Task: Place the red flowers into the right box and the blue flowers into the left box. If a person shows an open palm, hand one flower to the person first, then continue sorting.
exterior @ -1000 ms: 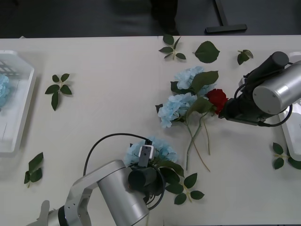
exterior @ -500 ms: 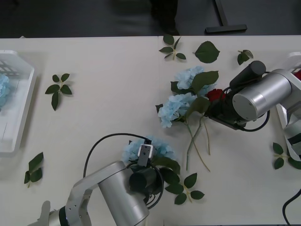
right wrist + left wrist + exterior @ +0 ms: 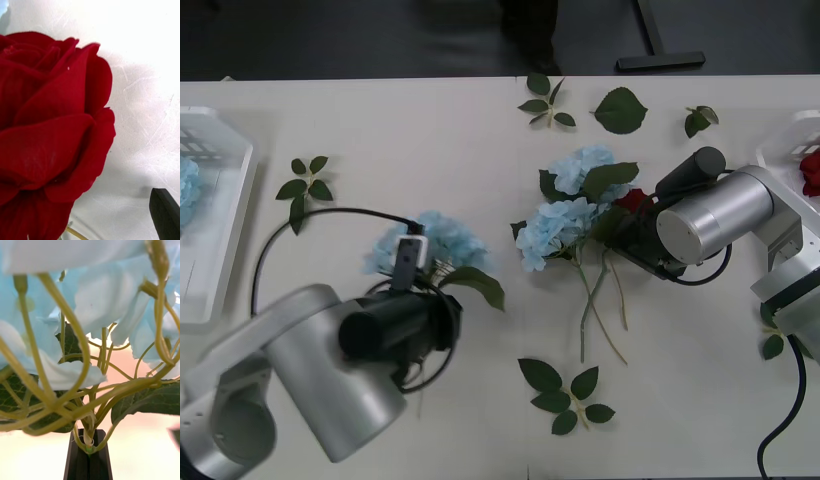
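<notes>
White table [image 3: 400, 120] spread wide, loose leaf sprigs [image 3: 305, 185] scattered over it; left box [image 3: 220, 240] at the left edge with a blue cluster inside, right box [image 3: 792, 135] at the far right holding a red head; left gripper [image 3: 88, 459] pinched tight on the stem of a blue flower [image 3: 435, 240], carried left of centre; right gripper [image 3: 630, 235] pressed against a red rose [image 3: 632, 200] beside two blue flowers [image 3: 565, 225], fingers apart.
</notes>
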{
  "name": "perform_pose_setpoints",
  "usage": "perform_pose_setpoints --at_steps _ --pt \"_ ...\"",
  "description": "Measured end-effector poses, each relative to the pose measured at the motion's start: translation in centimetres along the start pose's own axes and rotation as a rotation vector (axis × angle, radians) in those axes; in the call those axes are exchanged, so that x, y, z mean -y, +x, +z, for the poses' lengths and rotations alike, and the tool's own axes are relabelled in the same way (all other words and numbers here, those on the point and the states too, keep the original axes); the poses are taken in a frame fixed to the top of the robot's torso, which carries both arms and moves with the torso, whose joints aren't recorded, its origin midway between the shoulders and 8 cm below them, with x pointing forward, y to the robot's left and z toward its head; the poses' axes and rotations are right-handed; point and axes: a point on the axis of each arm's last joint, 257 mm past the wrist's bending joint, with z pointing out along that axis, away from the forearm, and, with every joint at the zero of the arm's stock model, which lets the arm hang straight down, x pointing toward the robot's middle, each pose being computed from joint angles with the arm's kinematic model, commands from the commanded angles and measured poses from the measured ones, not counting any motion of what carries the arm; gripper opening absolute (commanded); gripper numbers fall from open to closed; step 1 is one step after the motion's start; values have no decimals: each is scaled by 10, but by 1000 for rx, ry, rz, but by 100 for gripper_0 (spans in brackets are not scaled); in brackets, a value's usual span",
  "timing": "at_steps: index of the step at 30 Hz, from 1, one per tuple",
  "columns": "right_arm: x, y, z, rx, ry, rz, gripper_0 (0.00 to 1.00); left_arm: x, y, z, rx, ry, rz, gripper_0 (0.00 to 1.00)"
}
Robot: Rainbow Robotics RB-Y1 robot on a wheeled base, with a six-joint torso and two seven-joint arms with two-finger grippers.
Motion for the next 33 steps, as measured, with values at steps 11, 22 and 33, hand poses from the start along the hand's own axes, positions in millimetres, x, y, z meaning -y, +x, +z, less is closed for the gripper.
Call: perform_pose_setpoints --at_steps 11,22,33 --pt "-3 0 3 10 -3 -1 89 -209 -92 -78 5 -426 282 0" --pt "-21 12 5 -7 -27 116 89 -389 -108 -123 -163 -737 231 0" --pt "-24 13 5 -8 -30 115 34 -520 -81 -122 -277 -857 233 0"
